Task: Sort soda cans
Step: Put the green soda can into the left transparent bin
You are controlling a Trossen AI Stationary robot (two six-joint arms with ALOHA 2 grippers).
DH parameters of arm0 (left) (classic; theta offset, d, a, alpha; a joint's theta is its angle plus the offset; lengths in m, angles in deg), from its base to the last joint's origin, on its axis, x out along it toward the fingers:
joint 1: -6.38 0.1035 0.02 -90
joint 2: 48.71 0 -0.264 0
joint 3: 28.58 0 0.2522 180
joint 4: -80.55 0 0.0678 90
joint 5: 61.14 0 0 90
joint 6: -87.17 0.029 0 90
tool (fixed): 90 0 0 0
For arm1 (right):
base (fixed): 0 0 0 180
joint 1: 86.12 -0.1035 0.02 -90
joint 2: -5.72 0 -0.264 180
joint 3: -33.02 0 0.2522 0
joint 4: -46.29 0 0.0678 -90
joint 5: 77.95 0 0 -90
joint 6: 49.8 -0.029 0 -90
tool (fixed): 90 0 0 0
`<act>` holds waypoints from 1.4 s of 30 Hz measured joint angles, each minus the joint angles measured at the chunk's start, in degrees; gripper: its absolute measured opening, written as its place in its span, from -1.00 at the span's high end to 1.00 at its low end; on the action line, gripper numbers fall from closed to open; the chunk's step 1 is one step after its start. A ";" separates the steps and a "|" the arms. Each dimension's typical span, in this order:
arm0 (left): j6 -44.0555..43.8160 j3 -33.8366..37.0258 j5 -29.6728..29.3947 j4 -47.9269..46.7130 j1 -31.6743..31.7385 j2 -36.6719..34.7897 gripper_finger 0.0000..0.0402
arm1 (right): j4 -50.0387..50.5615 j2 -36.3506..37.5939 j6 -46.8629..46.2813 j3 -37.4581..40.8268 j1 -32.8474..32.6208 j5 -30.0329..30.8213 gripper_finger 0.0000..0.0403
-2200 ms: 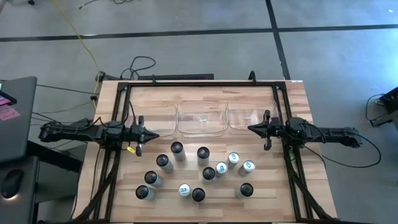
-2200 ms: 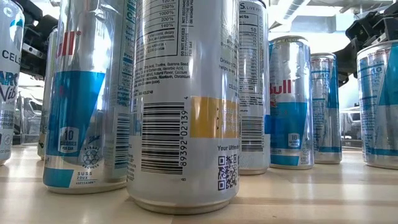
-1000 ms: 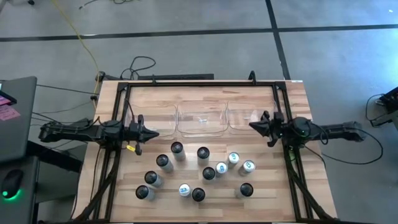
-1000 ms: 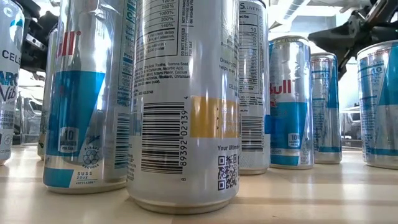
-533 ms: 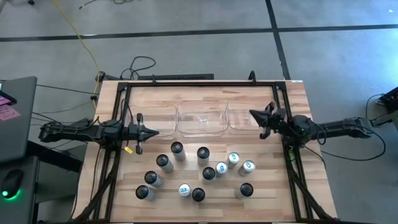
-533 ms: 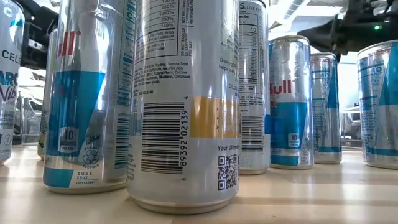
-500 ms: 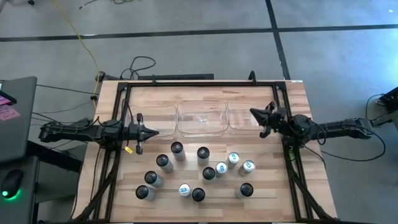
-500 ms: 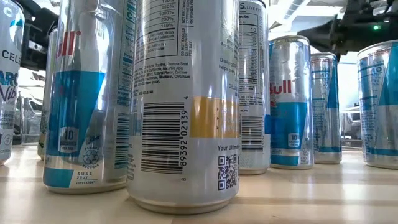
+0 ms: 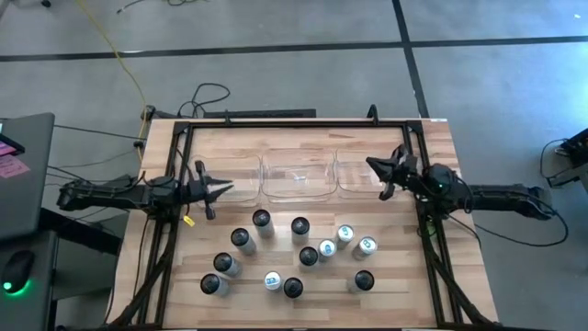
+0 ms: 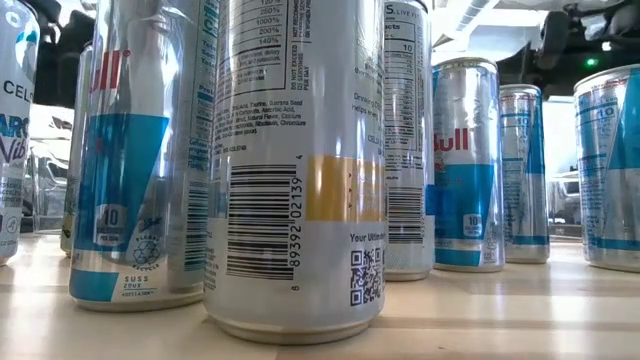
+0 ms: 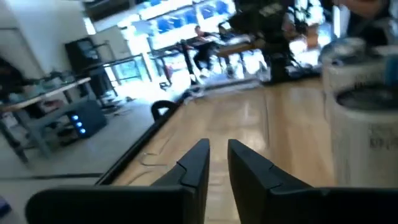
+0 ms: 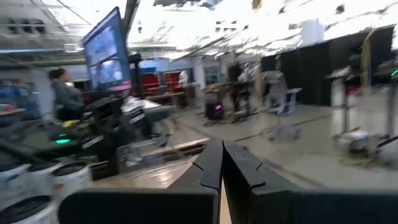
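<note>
Soda cans stand upright in a loose cluster on the near half of the wooden table, several with dark tops and several with light blue-white tops. In the low view they fill the picture. My left gripper hovers left of the cluster, open by only a narrow gap; cans show beside it. My right gripper hangs shut over the right clear bin, far of the cans.
Clear plastic bins sit in a row across the table's middle, just far of the cans. A black frame borders the table. Bare wood lies along the far edge. A person shows in the room beyond.
My right gripper has risen and swung from beside the table's right rail toward the far edge, ending over the right bin; in the low view it has climbed but is still in sight. My left gripper has turned slightly and tipped toward the far edge. The cans have stayed put.
</note>
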 joint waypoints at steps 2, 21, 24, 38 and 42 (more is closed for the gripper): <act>-2.60 -0.01 -0.03 -0.05 -0.01 -0.01 0.64 | 0.07 -1.07 -0.58 -0.05 0.22 -1.57 0.83; -18.58 -5.24 7.82 0.34 -0.17 0.32 -0.23 | 0.21 -8.58 5.98 -5.01 1.07 -4.65 0.06; -18.98 -6.75 8.70 2.05 -0.19 2.15 -0.24 | 0.12 -8.54 4.68 -5.01 1.43 -3.75 -0.05; -17.05 -16.84 11.96 6.34 -4.34 27.40 -0.24 | -3.37 -8.60 -1.79 -5.01 1.03 -3.35 -0.13; -14.16 -24.76 12.04 -1.16 -6.28 31.87 -0.24 | -1.69 -10.05 -2.56 -5.00 0.59 -3.34 -0.13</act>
